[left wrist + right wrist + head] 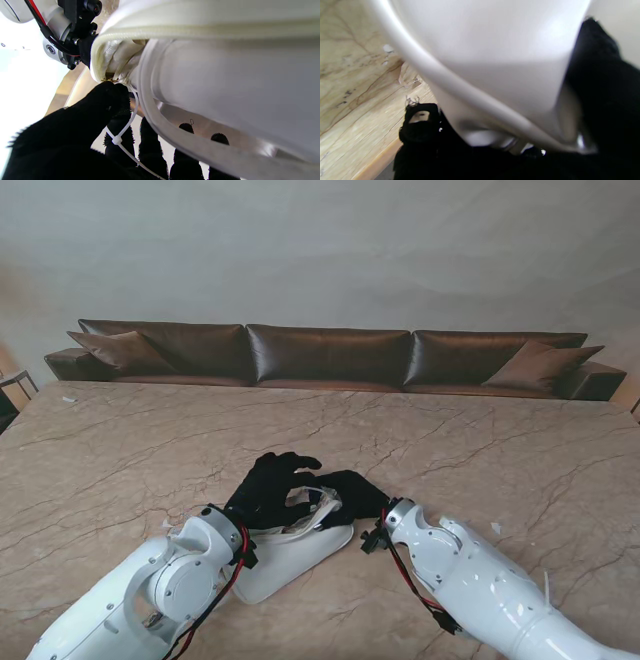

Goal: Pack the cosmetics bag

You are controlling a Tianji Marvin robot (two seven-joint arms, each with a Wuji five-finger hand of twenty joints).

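A white cosmetics bag lies on the marble table close in front of me, between both forearms. My left hand in its black glove curls over the bag's far end. In the left wrist view the thumb and a finger stand apart by a white zip-tie pull at the end of the cream zipper. My right hand meets it from the right and grips that same end of the bag, its fingers wrapped under the edge. What is inside the bag is hidden.
The marble table stretches far to both sides and away from me. A brown leather sofa runs along the wall behind it. Small white scraps lie on the table near my right forearm.
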